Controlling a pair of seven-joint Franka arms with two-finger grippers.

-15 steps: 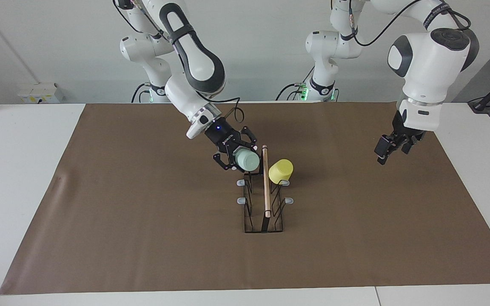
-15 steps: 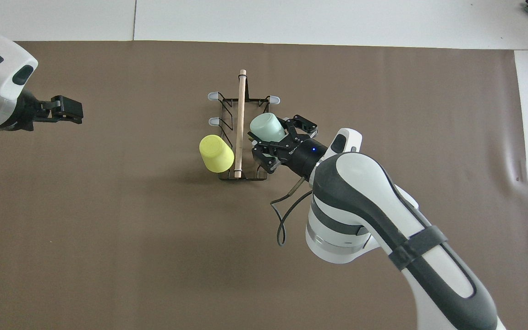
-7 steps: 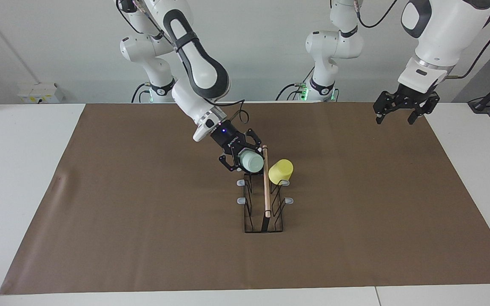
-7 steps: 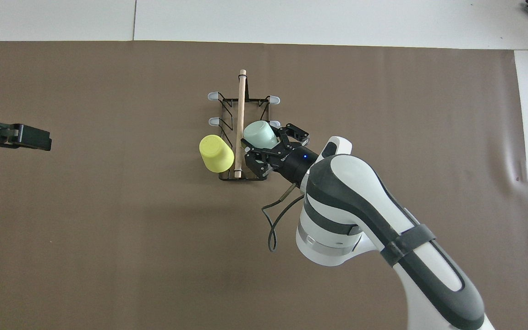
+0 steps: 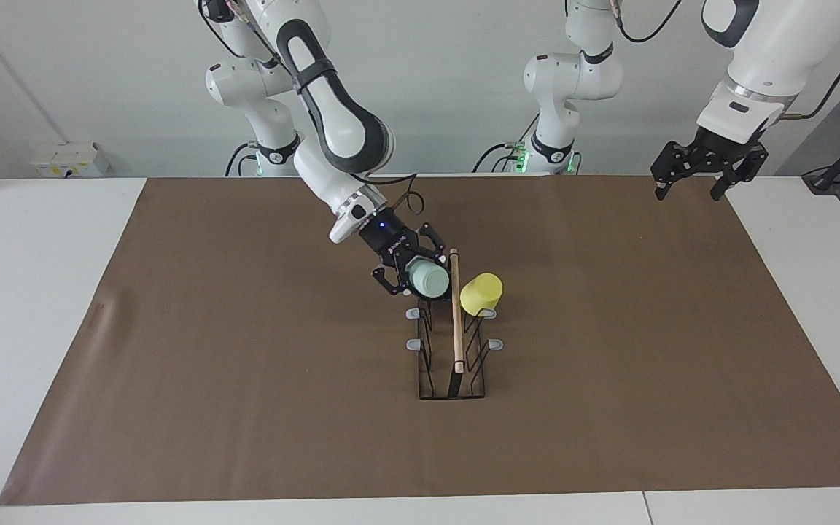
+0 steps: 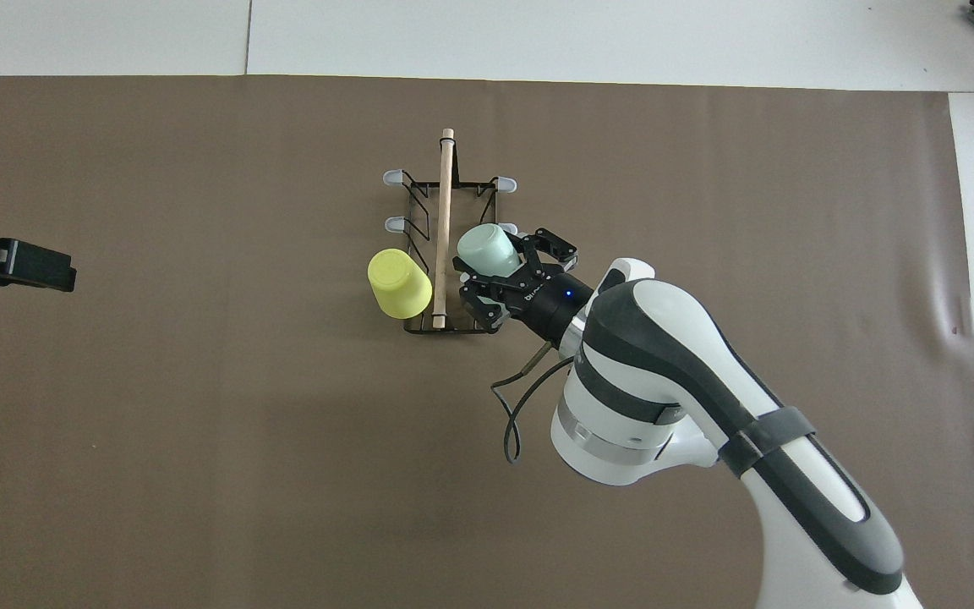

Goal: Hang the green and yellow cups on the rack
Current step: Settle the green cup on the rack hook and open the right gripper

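- Bright yellow tapered plastic cup (image 5: 481,294) hung on a prong of black wire rack with wooden rod (image 5: 455,343), mid-counter: done.
- Pale mint green plastic cup (image 5: 426,280) clamped in right pincer (image 5: 420,275), beside the rod, over rack's robot end: left to hang.
- Left pincer (image 5: 707,172) spread wide, empty, waiting aloft.
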